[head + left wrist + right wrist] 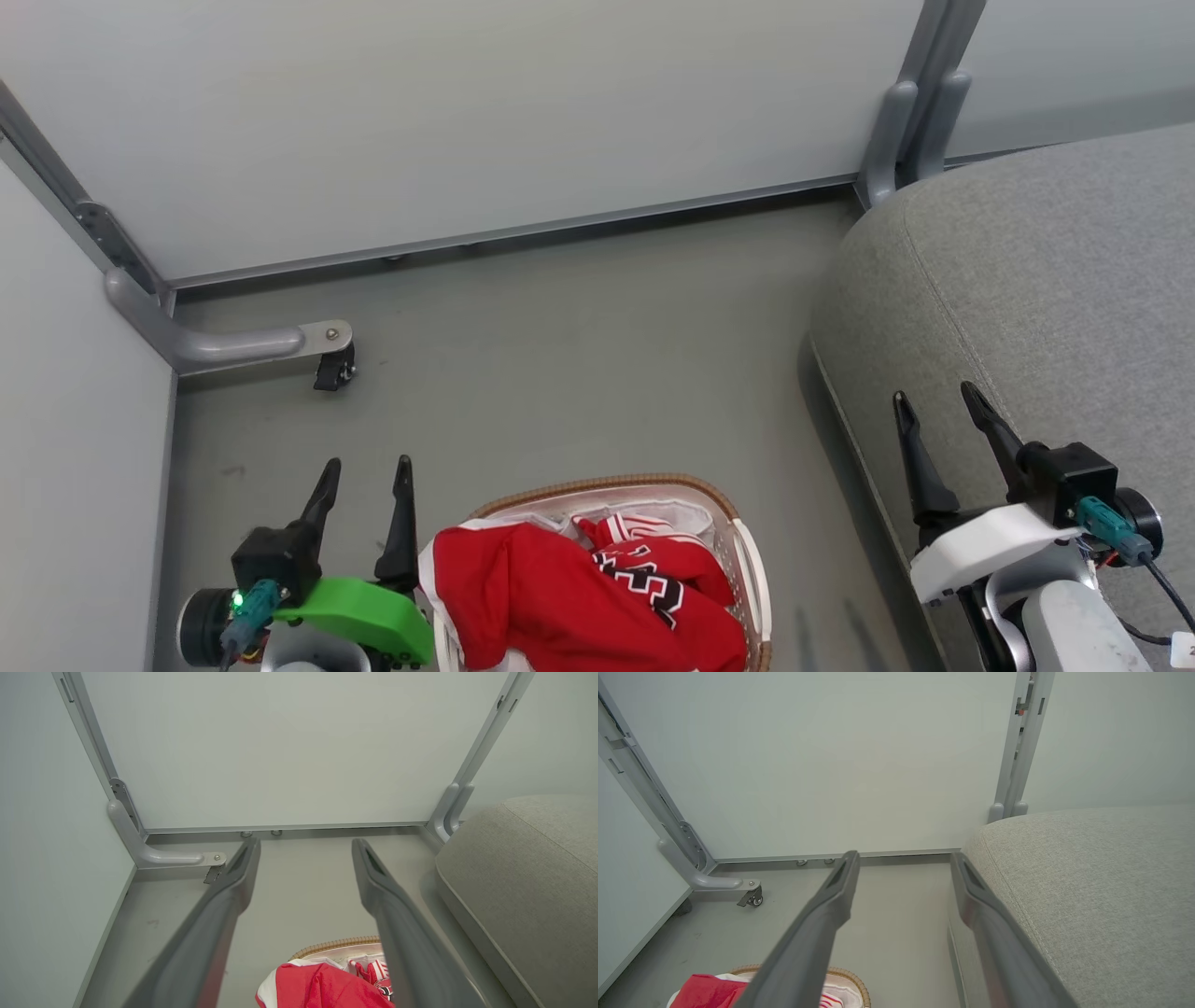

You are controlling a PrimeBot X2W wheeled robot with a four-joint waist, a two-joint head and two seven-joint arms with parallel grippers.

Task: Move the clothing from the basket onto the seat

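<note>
Between my left gripper [369, 462] and right gripper [934, 392], both spread, empty: clothing [560, 597] heaped in basket [607, 485]. Likely soft, light, floppy; pinch a raised fold.

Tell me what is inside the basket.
The basket holds red clothing, a lettered jersey and striped shorts, over a white liner. The clothing covers the bottom, so anything underneath cannot be seen.

Pale partition panels [467, 112] in grey metal frames [934, 65] enclose a grey floor [560, 355]; one support foot [233, 345] carries a caster [334, 371].
</note>
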